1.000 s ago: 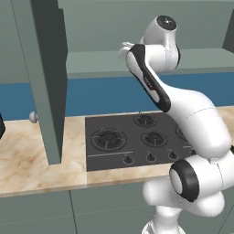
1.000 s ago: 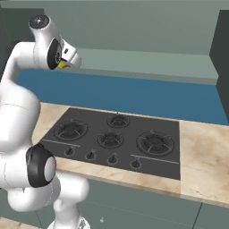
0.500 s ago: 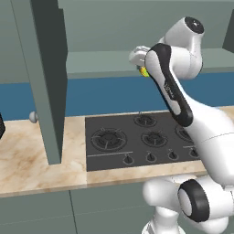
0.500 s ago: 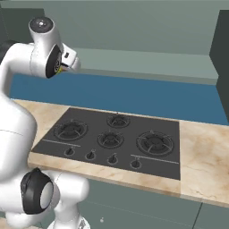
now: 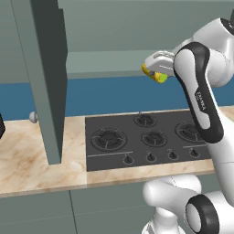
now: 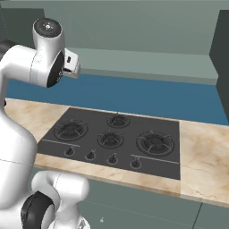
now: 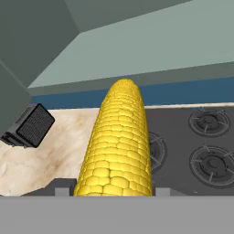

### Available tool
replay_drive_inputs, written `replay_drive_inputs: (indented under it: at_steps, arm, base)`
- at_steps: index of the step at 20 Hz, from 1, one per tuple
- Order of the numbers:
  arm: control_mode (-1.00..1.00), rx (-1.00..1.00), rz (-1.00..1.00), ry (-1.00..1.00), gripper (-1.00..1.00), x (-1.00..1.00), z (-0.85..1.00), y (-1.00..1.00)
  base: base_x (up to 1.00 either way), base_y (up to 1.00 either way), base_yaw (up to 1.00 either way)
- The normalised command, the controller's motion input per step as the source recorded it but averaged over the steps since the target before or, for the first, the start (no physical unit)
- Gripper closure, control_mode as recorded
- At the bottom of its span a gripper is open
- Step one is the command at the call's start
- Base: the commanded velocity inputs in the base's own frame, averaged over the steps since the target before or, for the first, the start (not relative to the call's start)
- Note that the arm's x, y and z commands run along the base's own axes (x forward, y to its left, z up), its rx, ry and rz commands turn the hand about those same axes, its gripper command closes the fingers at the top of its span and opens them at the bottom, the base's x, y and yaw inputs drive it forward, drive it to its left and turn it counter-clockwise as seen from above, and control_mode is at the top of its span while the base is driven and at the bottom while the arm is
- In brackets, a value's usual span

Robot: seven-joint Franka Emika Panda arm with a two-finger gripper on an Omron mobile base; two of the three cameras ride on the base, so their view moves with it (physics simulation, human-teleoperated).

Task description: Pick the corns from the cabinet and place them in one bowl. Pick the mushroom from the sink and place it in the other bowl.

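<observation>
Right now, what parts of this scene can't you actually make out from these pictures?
- Gripper, left base view: its fingers are lost behind the corn cob and the white hand.
- Corn cob, hand view: its near end is hidden behind the gripper's grey body.
- Cabinet door, left base view: it blocks whatever sits on the counter behind it.
- Dark grilled box, hand view: partly hidden behind the cabinet.

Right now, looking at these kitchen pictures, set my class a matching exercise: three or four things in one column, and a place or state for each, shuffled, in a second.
Things:
1. corn cob
2. cabinet door
3. stove
4. gripper

Places or states:
A. set into the marble counter
B. swung open, standing out over the counter
C. held in the gripper
D. raised above the stove, shut on the cob

Pairs: 1-C, 2-B, 3-A, 4-D
</observation>
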Motion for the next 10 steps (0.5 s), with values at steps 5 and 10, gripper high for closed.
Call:
replay_drive_inputs:
  at_steps: [5,10]
  arm:
    - [-1.00,0.00,0.21,-0.02,1.00,-0.63,0.01,-0.17]
    - [-1.00,0.00,0.21,-0.01,1.00,-0.61,-0.07,-0.15]
  base:
    - [0.00,0.00,0.00]
    - [0.00,0.00,0.00]
